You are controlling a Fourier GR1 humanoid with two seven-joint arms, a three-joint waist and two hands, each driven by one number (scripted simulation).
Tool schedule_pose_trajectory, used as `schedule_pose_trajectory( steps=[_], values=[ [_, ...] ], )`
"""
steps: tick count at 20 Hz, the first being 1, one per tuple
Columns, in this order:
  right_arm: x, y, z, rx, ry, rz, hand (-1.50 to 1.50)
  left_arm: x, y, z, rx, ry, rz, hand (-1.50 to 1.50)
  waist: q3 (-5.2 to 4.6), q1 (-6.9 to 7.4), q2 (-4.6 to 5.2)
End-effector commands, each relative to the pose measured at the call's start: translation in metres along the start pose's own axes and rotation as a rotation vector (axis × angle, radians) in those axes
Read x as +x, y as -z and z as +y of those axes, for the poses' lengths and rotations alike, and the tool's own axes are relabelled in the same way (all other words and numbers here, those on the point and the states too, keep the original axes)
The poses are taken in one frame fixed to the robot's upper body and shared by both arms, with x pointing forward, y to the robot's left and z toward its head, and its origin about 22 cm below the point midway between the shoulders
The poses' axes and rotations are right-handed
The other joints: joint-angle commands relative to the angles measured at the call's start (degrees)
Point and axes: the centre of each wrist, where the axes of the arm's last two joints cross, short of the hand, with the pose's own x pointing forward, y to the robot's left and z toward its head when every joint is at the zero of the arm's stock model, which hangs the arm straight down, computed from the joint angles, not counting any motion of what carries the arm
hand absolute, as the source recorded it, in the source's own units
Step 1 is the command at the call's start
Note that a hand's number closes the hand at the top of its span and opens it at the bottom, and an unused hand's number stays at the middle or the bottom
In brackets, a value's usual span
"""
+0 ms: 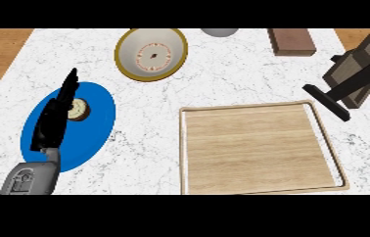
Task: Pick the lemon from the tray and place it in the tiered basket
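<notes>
So the left hand (56, 114) is at the left of the frame, fingers (69, 84) straight and stretched up toward the top, not curled round anything. It's edge-on, so it looks like a thin black blade. The grey forearm (30, 178) comes in from the lower left corner. The hand sits over a blue plate (94, 128), and right next to the fingers there's a small round thing (78, 108) on that plate, pale in the middle with a dark rim. Can't tell what it is, and it doesn't look like a lemon to me.

The right hand isn't anywhere in the frame.

The lemon I honestly can't find. The wooden tray (256, 148) at the lower right shows only bare wood inside its raised rim.

Further out on the white marble tabletop (145, 167): a cream plate with a gold rim (151, 53) at upper centre, with a reddish pattern in its middle. Just right of it, at the top edge, a grey rounded object (219, 32), mostly cut off. A brown block (291, 41) sits at the upper right. At the far right edge there's a dark wooden stand with a black arm (339, 86) sticking out toward the tray's upper right corner, maybe part of the tiered basket, but I can't say for sure.
</notes>
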Motion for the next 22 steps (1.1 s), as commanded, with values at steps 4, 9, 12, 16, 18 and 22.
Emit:
schedule_pose_trajectory(
  steps=[4, 9, 12, 16, 18, 22],
  values=[
    [0.001, -0.004, -0.013, -0.146, 0.182, -0.032, -1.5, -0.003, -0.006, 0.016, -0.003, -0.01, -0.006, 0.0, -0.04, 0.1, -0.29],
    [0.02, -0.024, -0.053, -0.245, 0.235, -0.009, -1.5, -0.004, -0.002, 0.005, 0.008, -0.019, 0.021, 0.0, -0.11, -0.94, -0.6],
    [0.008, -0.015, -0.091, -0.234, 0.255, 0.073, -1.5, 0.001, 0.008, -0.003, 0.017, 0.01, 0.022, 0.0, -0.11, -1.58, -0.63],
    [-0.018, -0.007, -0.112, -0.187, 0.358, 0.148, -1.5, -0.009, -0.009, 0.019, 0.02, 0.003, 0.046, 0.0, -0.06, -2.33, -1.18],
    [-0.03, -0.008, -0.12, -0.164, 0.348, 0.152, -1.5, -0.012, -0.006, 0.013, 0.034, 0.008, 0.062, 0.0, -0.06, -3.52, -1.43],
    [-0.051, -0.018, -0.142, -0.158, 0.378, 0.105, -1.5, -0.009, -0.012, 0.022, 0.084, 0.002, 0.074, 0.0, 0.01, -5.32, -2.39]
  ],
)
